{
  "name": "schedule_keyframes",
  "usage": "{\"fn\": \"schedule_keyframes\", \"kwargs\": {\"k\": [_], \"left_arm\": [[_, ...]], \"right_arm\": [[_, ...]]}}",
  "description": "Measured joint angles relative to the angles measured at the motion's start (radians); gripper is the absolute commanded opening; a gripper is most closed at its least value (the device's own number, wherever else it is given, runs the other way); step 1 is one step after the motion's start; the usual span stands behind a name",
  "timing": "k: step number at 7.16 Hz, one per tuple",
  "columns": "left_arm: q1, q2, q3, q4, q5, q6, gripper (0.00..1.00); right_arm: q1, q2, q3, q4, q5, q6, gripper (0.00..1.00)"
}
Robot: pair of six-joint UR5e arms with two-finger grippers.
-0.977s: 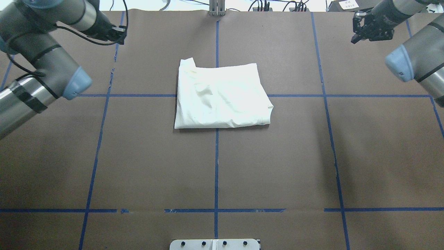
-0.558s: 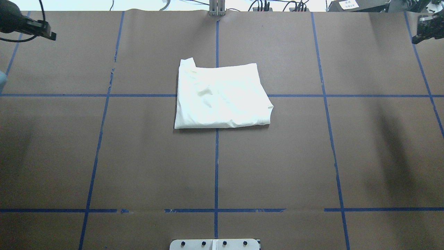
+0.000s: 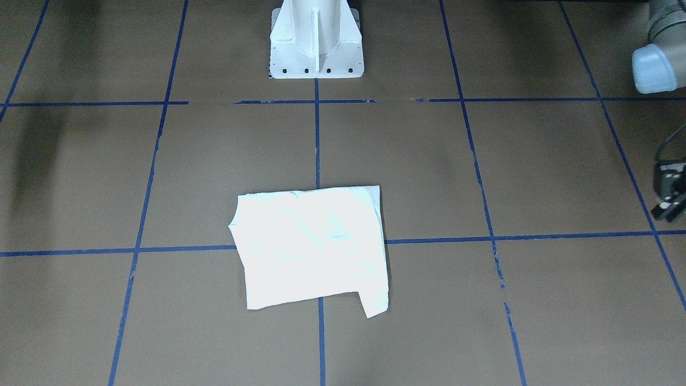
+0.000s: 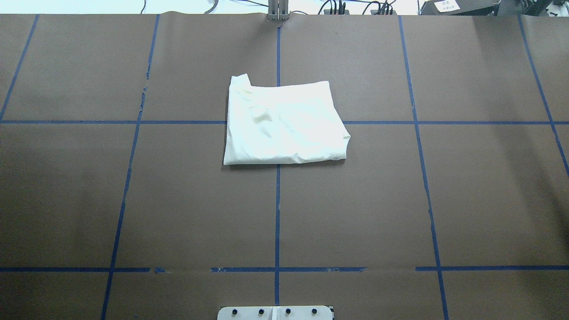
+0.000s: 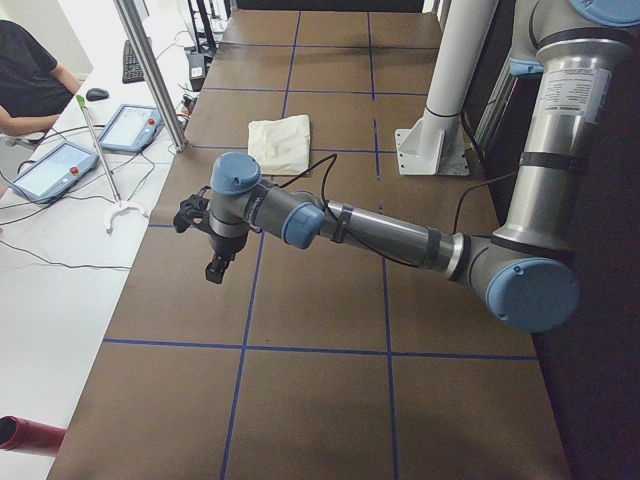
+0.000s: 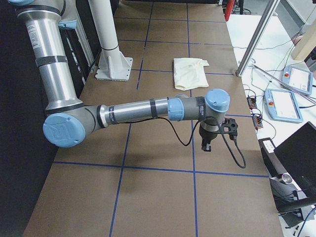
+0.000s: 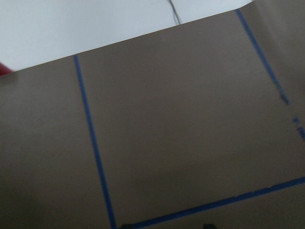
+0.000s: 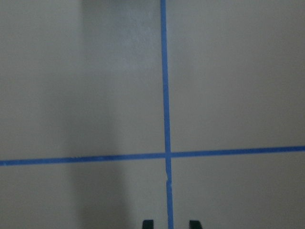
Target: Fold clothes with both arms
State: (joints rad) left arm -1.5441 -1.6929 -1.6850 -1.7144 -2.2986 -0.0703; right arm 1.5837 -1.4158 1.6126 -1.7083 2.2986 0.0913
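A: Overhead exterior view: the folded T-shirt point(image 4: 284, 126) lies mid-table, towards the far side, across the blue tape point(image 4: 278, 200) crossing.
B: Handling?
A: Probably soft, light and limp; pinch a corner through all layers.
B: Grippers?
A: Right gripper point(image 8: 170, 223) parted, empty, barely open. Left gripper point(image 3: 667, 209): a little over half open, empty.

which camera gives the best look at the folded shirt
The overhead exterior view: the shirt lies near the middle, large, with its folds and edges clear. The front-facing view shows it whole too, but washed out to flat white. Both side views show it small and far off. The wrist cameras show only the table.
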Motion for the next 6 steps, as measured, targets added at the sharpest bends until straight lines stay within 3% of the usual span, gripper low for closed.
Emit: {"fn": "schedule_keyframes", "kwargs": {"k": [2,4,6], "left_arm": [[-0.077,0.126,-0.084,0.157,-0.081,0.04,1.0],[-0.086,0.224,-0.164,0.178,-0.094,0.042,1.0],[-0.081,0.25,-0.176,0.178,-0.097,0.043,1.0]], "right_arm": [[0.007,-0.114,0.081,-0.015,0.006,-0.014,1.0],[0.003,-0.144,0.09,-0.018,0.01,-0.013,1.0],[-0.008,-0.172,0.099,-0.017,0.011,-0.017,1.0]]}}
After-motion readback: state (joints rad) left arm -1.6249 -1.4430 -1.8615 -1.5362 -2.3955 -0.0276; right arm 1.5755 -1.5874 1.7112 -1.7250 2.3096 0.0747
